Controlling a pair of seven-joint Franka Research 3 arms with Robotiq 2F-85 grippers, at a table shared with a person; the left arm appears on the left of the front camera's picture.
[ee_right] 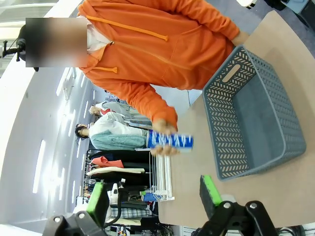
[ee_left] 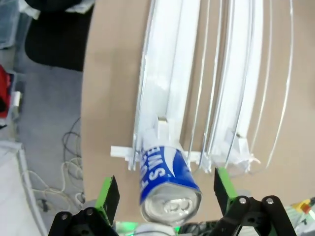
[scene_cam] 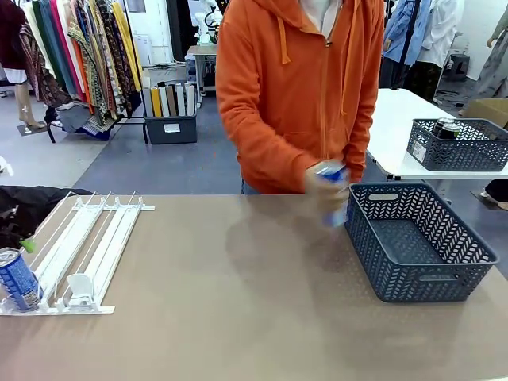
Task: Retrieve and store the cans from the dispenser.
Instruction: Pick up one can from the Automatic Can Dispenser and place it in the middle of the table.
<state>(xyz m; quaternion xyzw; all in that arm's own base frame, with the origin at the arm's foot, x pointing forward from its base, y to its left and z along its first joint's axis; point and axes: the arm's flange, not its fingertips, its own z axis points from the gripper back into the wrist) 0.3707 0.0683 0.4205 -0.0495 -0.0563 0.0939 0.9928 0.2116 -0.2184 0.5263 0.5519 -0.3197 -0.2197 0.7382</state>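
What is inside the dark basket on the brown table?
Nothing visible: the basket shows a bare floor. In the front view its near wall hides a strip of that floor.

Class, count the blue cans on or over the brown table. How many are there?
2. One can stands at the near end of the rack; the person's hand holds the other can beside the grey basket. None looks hidden.

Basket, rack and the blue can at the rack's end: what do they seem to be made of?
Basket: moulded plastic, matt grey-blue, judging by its open lattice walls and slot handles. Rack: glossy white plastic rails with thin dividers that are either clear plastic or wire; it is hard to tell which. Can: likely aluminium, with a shiny silver pull-tab top and a printed blue side.
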